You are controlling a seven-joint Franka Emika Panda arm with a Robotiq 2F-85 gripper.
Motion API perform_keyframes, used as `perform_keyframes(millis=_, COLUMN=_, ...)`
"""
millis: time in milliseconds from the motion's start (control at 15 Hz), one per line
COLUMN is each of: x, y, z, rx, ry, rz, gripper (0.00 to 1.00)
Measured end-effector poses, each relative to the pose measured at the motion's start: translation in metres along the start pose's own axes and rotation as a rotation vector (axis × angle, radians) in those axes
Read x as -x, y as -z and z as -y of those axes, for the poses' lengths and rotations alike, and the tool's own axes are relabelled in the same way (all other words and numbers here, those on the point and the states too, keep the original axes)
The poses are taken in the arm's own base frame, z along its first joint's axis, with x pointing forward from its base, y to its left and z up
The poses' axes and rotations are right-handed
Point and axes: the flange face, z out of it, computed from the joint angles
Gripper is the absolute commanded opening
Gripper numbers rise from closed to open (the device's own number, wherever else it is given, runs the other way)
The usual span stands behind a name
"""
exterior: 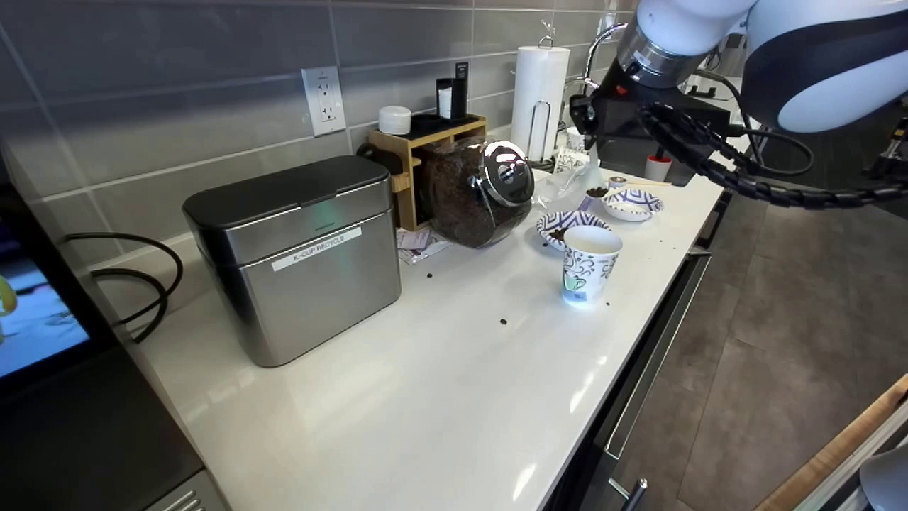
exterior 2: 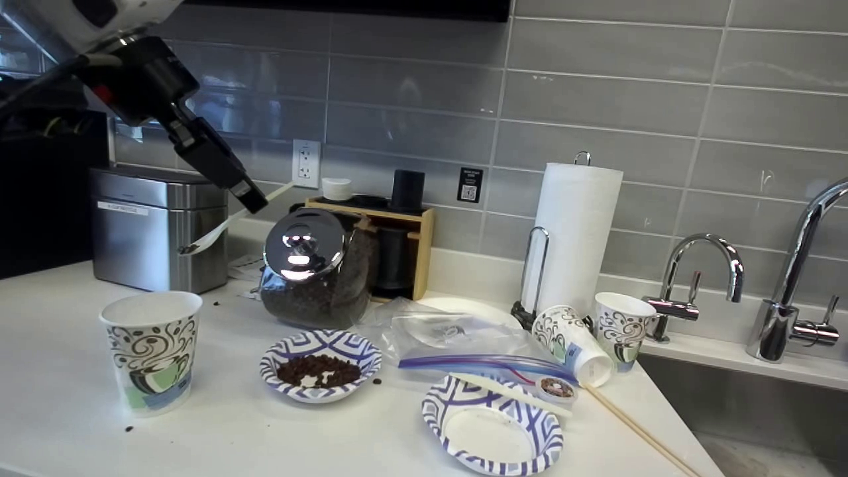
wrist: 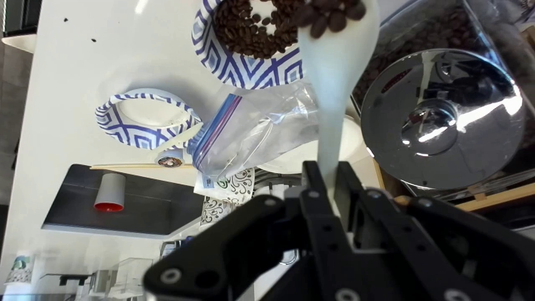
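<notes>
White plastic spoon (wrist: 332, 100), carrying dark brown coffee beans (wrist: 328, 19), hangs above the glossy white desk (exterior 2: 40, 331), its handle grasped in my black pincer (wrist: 328, 171); I'd level the scoop end and move slowly, avoiding spills

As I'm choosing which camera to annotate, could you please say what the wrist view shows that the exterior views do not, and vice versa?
Only the wrist view: fingertips on either side of the white spoon, and individual beans in it.
Only the exterior views (both): the recycle bin, the wall outlet and the lone upright paper cup.
Shared: the bean bowl, another patterned bowl and the bean jar.
</notes>
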Motion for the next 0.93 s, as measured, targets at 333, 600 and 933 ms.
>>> perform_keyframes(millis=333, x=0.011, y=0.006, z=0.008, rx=0.003, ry=0.038, rz=-0.046, gripper=0.03)
perform_keyframes(millis=600, x=0.018, y=0.011, z=0.011, rx=0.008, ry=0.064, rz=-0.092, gripper=0.03)
perform_keyframes(millis=933, x=0.029, y=0.015, z=0.013, rx=0.019, ry=0.102, rz=-0.137, gripper=0.13)
